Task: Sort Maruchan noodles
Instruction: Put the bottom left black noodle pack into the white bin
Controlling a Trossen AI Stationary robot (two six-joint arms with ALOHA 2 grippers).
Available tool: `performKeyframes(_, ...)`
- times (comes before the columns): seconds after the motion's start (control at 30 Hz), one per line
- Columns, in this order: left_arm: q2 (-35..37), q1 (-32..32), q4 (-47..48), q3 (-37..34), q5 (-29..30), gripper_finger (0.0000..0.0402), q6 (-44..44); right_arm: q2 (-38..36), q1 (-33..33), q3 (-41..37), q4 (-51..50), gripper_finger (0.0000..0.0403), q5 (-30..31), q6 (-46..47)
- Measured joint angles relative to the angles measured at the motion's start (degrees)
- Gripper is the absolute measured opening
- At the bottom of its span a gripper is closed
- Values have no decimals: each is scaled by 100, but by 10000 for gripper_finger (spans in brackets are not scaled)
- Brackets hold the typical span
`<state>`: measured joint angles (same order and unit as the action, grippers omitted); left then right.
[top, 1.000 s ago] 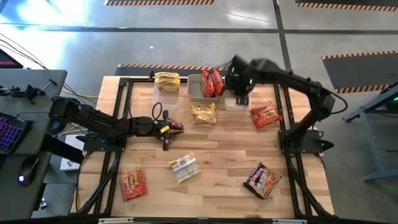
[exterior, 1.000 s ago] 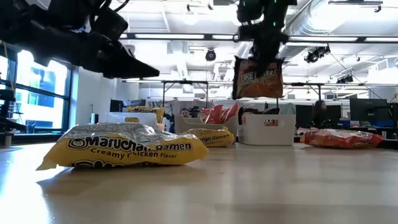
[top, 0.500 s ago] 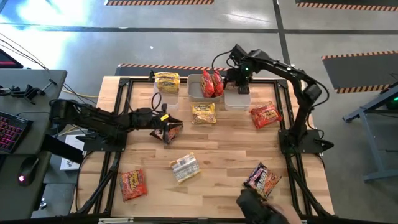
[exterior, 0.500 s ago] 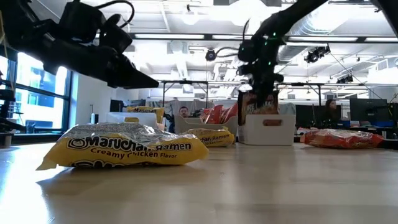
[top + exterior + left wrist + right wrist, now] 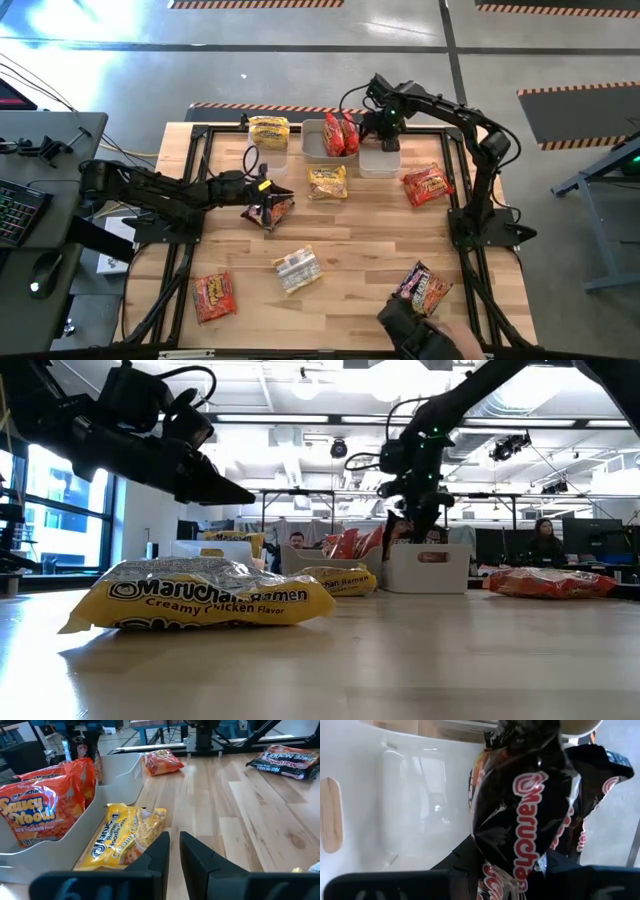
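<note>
Here, right gripper (image 5: 384,128) jaws clamping dark packet (image 5: 525,815)

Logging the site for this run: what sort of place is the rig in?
Likely an open-plan robotics lab or office: exposed ceiling ducts, rows of desks with monitors behind the table, and hazard-striped tape on a concrete floor.

You see pale wood on the surface (image 5: 350,240), a yellow packet (image 5: 327,182), red-orange packets (image 5: 341,134) in a white tub (image 5: 313,146), and a black packet (image 5: 525,815) with red-and-white lettering
</note>
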<state>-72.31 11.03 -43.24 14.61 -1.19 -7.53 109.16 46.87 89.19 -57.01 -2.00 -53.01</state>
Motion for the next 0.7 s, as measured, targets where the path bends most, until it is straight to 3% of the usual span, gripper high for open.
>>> performKeyframes(0.3, 0, 0, 2, 0, 2, 35, -3, -15, -2, 566, -543, 85, 76, 96)
performKeyframes(0.7, 0, 0, 4, 0, 5, 35, -2, -13, -2, 461, -596, 85, 302, 65)
